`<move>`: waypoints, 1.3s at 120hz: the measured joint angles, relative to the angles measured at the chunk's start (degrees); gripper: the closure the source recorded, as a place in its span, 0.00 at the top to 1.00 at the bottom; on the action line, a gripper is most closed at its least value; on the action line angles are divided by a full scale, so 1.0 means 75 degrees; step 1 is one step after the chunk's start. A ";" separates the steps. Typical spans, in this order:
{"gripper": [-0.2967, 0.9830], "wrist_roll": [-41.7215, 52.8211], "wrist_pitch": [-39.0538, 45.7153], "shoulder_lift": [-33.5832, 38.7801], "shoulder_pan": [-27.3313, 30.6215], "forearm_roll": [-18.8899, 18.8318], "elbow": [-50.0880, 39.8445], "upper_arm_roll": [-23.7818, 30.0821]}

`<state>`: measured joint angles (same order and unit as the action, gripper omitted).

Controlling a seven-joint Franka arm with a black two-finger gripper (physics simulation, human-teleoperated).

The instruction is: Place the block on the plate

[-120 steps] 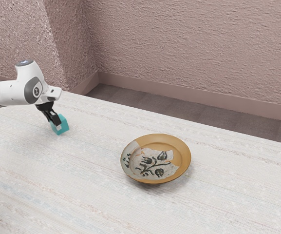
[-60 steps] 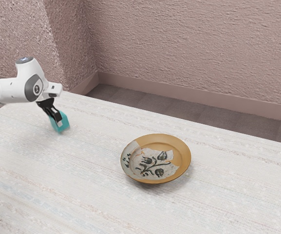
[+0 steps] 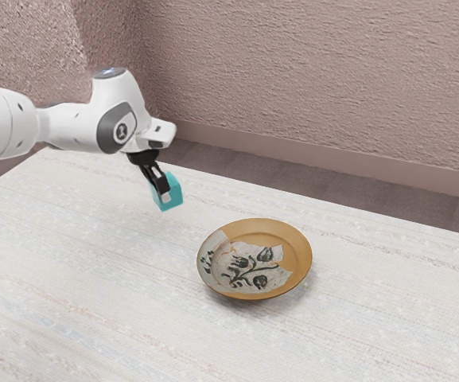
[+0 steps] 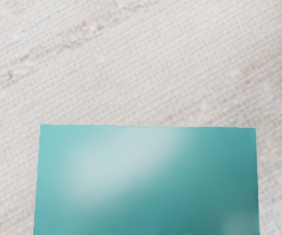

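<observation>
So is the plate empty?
Empty: the plate is bare across its painted leaves, and the block is held in the gripper.

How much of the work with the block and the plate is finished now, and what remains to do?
Done: the gripper is shut on the block. In hand: the block appears to hang above the table, to the exterior view's left of the plate. Remaining, I judge: carry it over the plate, lower it and open the gripper.
</observation>
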<state>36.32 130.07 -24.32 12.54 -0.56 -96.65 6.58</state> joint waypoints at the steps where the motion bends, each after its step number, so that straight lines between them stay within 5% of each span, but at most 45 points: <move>1: 0.51 -0.0006 0.0001 0.0042 -0.0055 0.0022 -0.0048 -0.0005; 64: 0.52 -0.0286 0.0003 0.0515 -0.2427 0.0789 -0.0749 -0.0010; 105: 0.67 -0.0371 -0.0011 0.0167 -0.2565 0.0874 -0.0728 -0.0010; 156: 0.76 -0.1282 -0.1815 0.2309 -0.3094 0.0619 -0.0609 -0.1142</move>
<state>26.71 116.45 -7.00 -10.66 4.08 -101.22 -1.99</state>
